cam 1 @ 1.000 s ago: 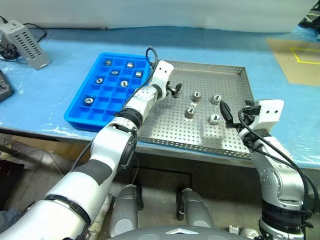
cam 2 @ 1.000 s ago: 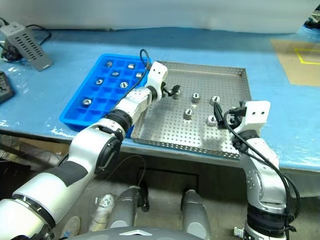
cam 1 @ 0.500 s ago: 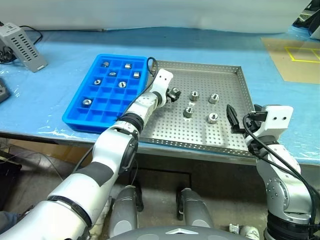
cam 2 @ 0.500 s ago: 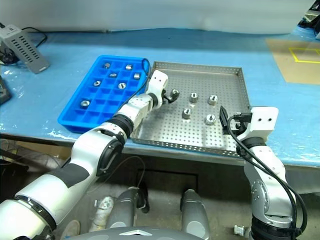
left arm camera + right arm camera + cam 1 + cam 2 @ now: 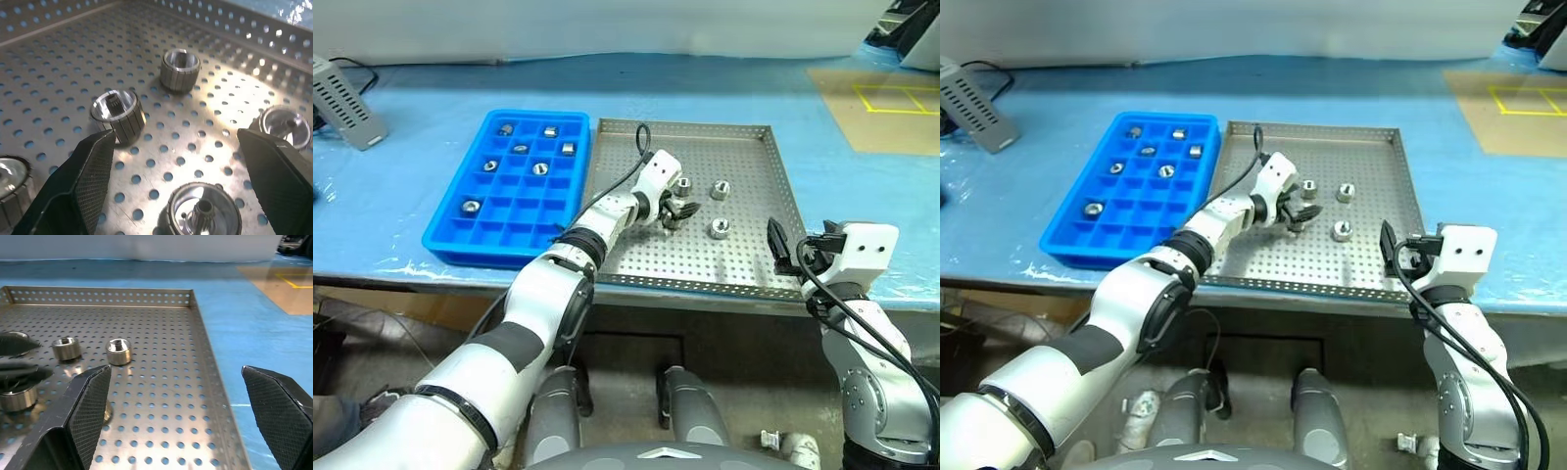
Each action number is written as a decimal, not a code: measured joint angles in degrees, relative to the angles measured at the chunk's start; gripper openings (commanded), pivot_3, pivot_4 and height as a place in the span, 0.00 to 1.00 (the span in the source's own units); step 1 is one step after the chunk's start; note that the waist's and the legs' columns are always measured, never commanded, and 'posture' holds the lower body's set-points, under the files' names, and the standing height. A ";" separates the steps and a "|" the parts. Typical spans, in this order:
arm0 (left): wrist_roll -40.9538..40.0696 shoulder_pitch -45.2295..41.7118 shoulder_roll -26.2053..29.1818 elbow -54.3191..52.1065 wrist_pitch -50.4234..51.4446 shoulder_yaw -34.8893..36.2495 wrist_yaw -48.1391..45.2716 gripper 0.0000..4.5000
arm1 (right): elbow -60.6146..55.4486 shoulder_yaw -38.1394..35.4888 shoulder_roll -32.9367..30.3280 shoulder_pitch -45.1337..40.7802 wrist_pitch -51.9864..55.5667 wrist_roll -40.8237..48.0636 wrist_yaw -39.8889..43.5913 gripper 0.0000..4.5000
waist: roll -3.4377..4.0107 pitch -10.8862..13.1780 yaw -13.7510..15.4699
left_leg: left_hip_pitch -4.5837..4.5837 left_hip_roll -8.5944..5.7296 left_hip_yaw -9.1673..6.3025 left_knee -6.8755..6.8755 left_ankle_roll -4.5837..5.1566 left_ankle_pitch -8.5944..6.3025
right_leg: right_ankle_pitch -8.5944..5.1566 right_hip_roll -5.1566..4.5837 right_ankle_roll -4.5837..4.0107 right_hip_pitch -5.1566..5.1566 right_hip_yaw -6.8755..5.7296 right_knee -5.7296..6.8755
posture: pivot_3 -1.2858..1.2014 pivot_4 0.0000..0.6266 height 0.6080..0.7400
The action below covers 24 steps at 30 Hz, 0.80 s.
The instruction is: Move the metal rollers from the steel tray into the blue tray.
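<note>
Blue plastic covers our counter (image 5: 401, 211), and at its far left edge sits a grey vented box (image 5: 340, 88). Next comes the blue tray (image 5: 504, 240), lying just beside the steel tray (image 5: 744, 269); we count seven metal rollers (image 5: 471, 207) already resting in its compartments, most in the far rows and one alone nearer us. Our left end effector (image 5: 1299, 212) reaches out over the middle of the steel tray, its fingers spread wide and holding nothing. From the left wrist we see it low over the perforated floor with one roller (image 5: 203, 211) lying between the two fingertips (image 5: 90, 166), while others (image 5: 180, 68) lie ahead of it and out to either side. In the head views three rollers show on the steel tray: one (image 5: 683, 184) just past the fingers, one (image 5: 720, 190) to its right, and one (image 5: 720, 229) nearer the front rim. Our right end effector (image 5: 779, 250) hangs at the steel tray's front right corner, above the rim, jaws fully apart and empty. Beyond it, at the far right, a tan mat (image 5: 886, 103) marked with yellow lines lies on the counter.
</note>
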 measured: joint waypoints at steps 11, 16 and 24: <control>-0.90 1.83 0.01 -0.81 -0.10 1.01 0.16 0.39 | 2.28 1.81 0.64 -3.37 -0.95 -0.21 0.21 1.00 | 0.01 -0.02 -2.50 | -0.04 -0.22 -0.04 0.20 0.26 -0.17 | 0.01 -0.12 -0.01 0.18 0.00 -0.13 | 0.32 0.24 1.00; -7.33 -0.68 -0.29 -4.60 -1.95 7.03 0.32 0.39 | 9.30 5.59 0.11 -12.21 -1.43 -0.11 3.20 1.00 | -0.01 -0.01 -1.74 | -0.06 -0.24 -0.08 0.36 0.33 -0.21 | 0.09 -0.21 -0.13 0.20 -0.02 -0.11 | 0.41 0.24 1.00; -9.97 3.51 3.41 -19.62 -6.89 10.21 14.01 0.39 | 26.28 12.46 -0.55 -25.57 -5.78 -0.66 11.31 1.00 | 0.06 -0.05 4.29 | 0.00 -0.09 -0.10 0.33 0.32 -0.20 | 0.35 -0.17 -0.26 0.11 -0.13 0.06 | 0.51 0.24 1.00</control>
